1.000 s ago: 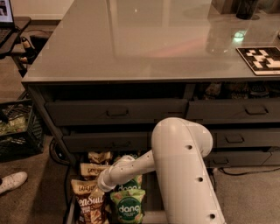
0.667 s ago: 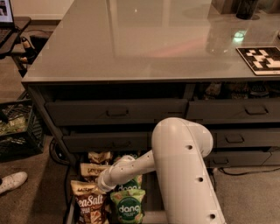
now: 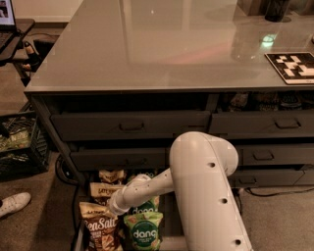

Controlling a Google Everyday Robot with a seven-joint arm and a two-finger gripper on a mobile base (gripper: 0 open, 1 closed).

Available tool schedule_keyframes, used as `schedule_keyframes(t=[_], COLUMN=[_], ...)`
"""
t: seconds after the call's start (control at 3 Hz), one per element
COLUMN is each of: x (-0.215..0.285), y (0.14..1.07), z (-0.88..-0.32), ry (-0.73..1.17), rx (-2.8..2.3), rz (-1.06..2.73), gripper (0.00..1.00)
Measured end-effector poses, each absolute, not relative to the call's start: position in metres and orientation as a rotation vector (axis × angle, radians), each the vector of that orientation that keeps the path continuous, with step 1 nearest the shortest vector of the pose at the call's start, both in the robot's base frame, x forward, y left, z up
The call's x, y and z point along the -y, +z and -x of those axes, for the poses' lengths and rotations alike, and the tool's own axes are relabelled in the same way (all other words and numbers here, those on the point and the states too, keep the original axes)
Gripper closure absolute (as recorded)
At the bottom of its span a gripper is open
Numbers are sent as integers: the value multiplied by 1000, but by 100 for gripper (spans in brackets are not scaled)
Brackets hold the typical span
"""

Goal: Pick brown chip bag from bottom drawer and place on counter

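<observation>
Glossy grey counter [image 3: 147,49] fills the upper half of the view, reflective, atop a dark grey cabinet. At its right edge lies 1 black-and-white patterned marker board [image 3: 293,66]; a dark cylinder [image 3: 276,9] stands at the far right, with a green glint on the surface near it. Below the counter, 2 columns of drawers with bar pulls [image 3: 131,126] are visible.

The bottom drawer [image 3: 77,234] of the left column is pulled out toward the camera and holds several snack bags. The brown chip bag [image 3: 100,229], with large white "Sea Salt" lettering, stands at the drawer's front left. Just beside it on the right stands 1 green "dang" bag [image 3: 143,233]. Behind these, 2 smaller tan-topped bags [image 3: 105,189] lie further back.

The white arm [image 3: 206,191] enters from the lower right; its thick upper link covers the right part of the drawer, and a slimmer forearm reaches left and downward. The gripper [image 3: 117,210] sits at the forearm's end, low over the drawer, above the gap between the brown chip bag and the green bag and very near the brown bag's upper right corner. Whether the gripper is spread or closed, and whether it holds anything, cannot be told from this view.

On the floor at left are 1 black crate [image 3: 19,142] and 1 white shoe [image 3: 13,204] on brown carpet.
</observation>
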State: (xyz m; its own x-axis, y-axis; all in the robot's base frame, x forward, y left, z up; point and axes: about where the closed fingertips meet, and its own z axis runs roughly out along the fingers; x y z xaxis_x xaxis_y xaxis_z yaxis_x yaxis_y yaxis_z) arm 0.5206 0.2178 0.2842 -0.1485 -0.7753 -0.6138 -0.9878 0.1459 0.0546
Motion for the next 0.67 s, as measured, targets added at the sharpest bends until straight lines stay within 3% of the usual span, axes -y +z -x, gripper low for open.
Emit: schedule_keyframes(t=[0.67], x=[-223], y=[309], z=[-506], ry=[702], rx=[-1965], rz=[1630], gripper=[100])
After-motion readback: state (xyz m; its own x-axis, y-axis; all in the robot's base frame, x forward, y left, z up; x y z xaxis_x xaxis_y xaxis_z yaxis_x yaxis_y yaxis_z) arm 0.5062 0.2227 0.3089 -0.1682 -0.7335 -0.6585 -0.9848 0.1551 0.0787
